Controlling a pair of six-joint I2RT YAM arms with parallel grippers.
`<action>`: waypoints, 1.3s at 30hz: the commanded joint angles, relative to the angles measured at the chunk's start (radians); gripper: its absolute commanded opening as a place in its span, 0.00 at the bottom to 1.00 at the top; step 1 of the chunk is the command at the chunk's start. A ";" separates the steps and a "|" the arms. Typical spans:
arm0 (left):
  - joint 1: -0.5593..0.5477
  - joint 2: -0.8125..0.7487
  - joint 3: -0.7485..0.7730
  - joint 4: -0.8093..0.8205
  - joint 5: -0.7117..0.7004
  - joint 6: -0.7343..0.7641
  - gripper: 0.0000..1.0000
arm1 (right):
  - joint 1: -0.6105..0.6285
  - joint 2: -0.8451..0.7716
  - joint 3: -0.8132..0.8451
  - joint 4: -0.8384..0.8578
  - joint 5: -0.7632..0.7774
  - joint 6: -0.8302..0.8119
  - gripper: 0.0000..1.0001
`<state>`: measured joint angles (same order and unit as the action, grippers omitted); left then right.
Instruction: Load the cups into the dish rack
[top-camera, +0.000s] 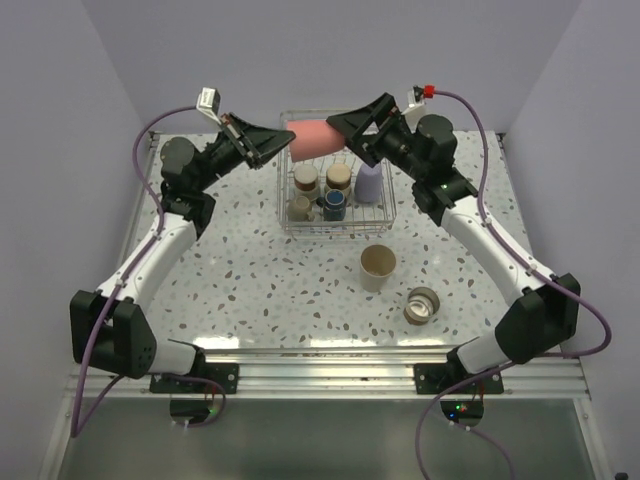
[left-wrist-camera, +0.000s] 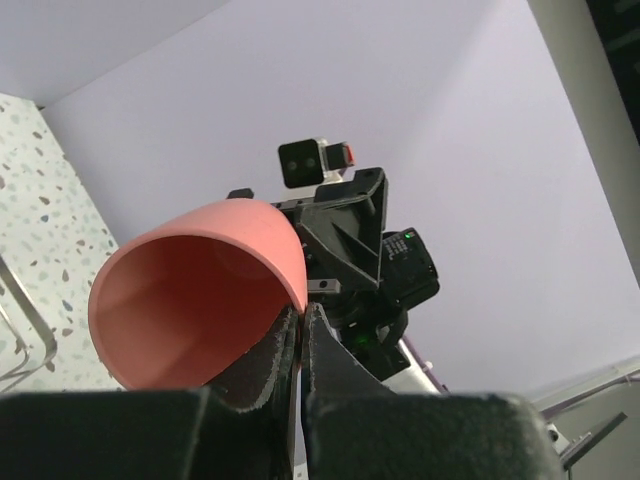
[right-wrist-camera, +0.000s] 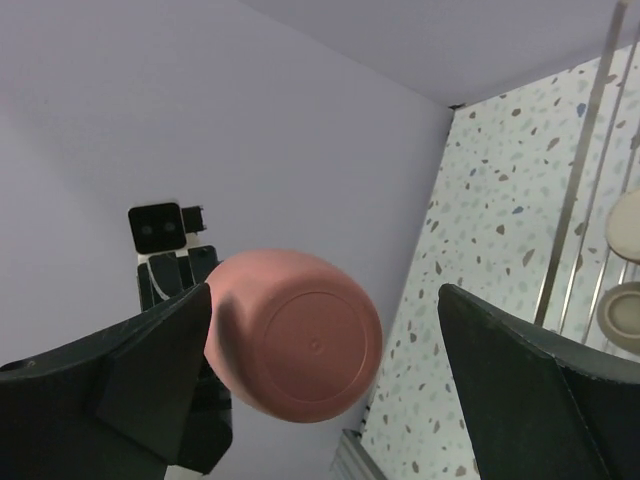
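My left gripper (top-camera: 288, 141) is shut on the rim of the coral-pink cup (top-camera: 318, 139) and holds it on its side in the air above the far edge of the dish rack (top-camera: 385, 222). The left wrist view shows the fingertips (left-wrist-camera: 300, 312) pinching the cup's rim (left-wrist-camera: 190, 300). My right gripper (top-camera: 349, 134) is open, its jaws on either side of the cup's base (right-wrist-camera: 300, 345) without touching it. The lavender cup (top-camera: 369, 183) and several other cups (top-camera: 338, 179) stand in the rack. The tan cup (top-camera: 378, 266) stands on the table. A metal cup (top-camera: 421, 305) lies near it.
The rack's wires (right-wrist-camera: 590, 150) show at the right of the right wrist view, with beige cups (right-wrist-camera: 625, 312) inside. Walls close off the table at the back and both sides. Both arms reach over the rack from opposite sides.
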<state>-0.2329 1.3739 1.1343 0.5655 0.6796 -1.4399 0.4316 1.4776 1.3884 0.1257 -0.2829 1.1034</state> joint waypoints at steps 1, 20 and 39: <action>0.004 0.010 0.018 0.207 -0.015 -0.076 0.00 | 0.001 0.007 0.018 0.141 -0.056 0.090 0.99; -0.100 0.105 0.033 0.375 -0.141 -0.142 0.00 | 0.009 0.023 0.034 0.210 -0.072 0.171 0.65; -0.059 -0.140 0.021 -0.493 -0.184 0.404 0.82 | -0.016 -0.045 0.098 -0.457 0.281 -0.425 0.00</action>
<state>-0.2996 1.3029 1.1240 0.2939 0.5480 -1.2247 0.4232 1.4601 1.4399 -0.1616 -0.1562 0.8722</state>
